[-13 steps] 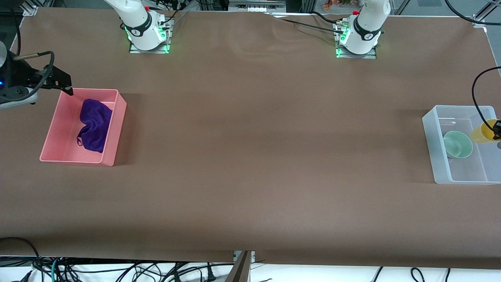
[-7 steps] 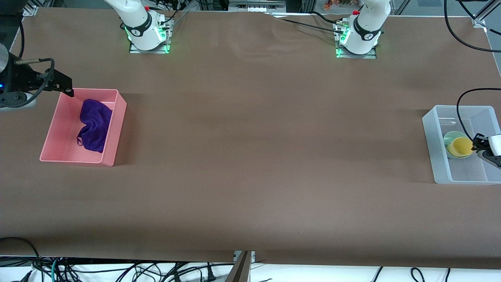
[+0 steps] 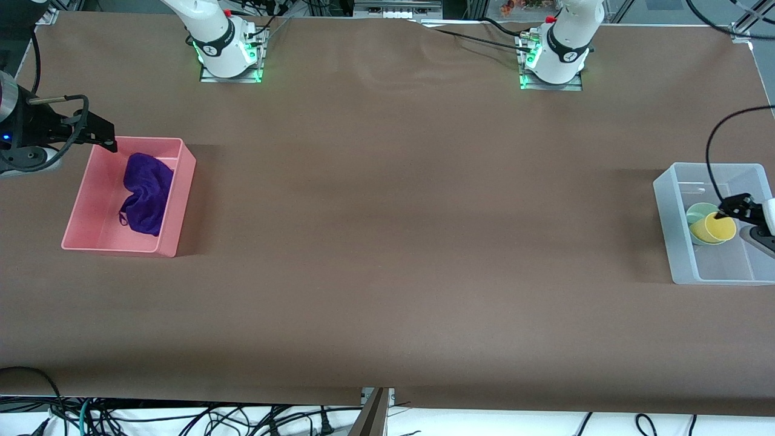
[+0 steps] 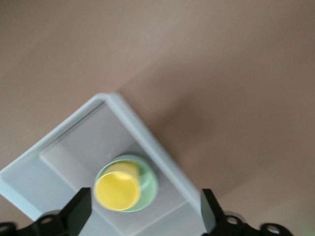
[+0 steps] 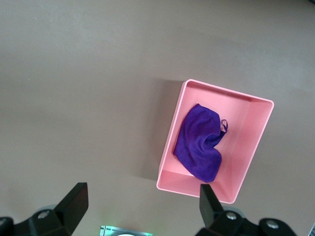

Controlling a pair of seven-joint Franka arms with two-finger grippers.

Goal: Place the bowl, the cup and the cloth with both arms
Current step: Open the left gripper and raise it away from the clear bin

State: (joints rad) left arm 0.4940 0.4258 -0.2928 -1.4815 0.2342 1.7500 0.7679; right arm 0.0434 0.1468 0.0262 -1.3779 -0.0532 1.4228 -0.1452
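Note:
The yellow cup (image 3: 719, 228) rests tilted inside the mint-green bowl (image 3: 696, 216), which stands in a clear plastic bin (image 3: 664, 209) at the left arm's end of the table. My left gripper (image 3: 728, 210) is well above the cup, open. In the left wrist view the cup (image 4: 117, 190) lies in the bowl (image 4: 147, 183), and my left gripper (image 4: 145, 206) holds its fingers wide apart, clear of both. The purple cloth (image 3: 145, 192) lies in a pink bin (image 3: 181, 200). My right gripper (image 3: 111, 138) is open over that bin's corner. The right wrist view shows the cloth (image 5: 201, 145) below my right gripper (image 5: 142, 199).
The clear bin's rim (image 4: 140, 125) and the pink bin's wall (image 5: 170, 145) stand up from the brown table cover. The two arm bases (image 3: 230, 54) (image 3: 554, 60) stand along the table's edge farthest from the front camera. Cables hang off the nearest edge.
The left gripper carried the yellow cup from over the clear bin's end to over the bowl and let it go; the cup now rests in the bowl. The right gripper barely shifted.

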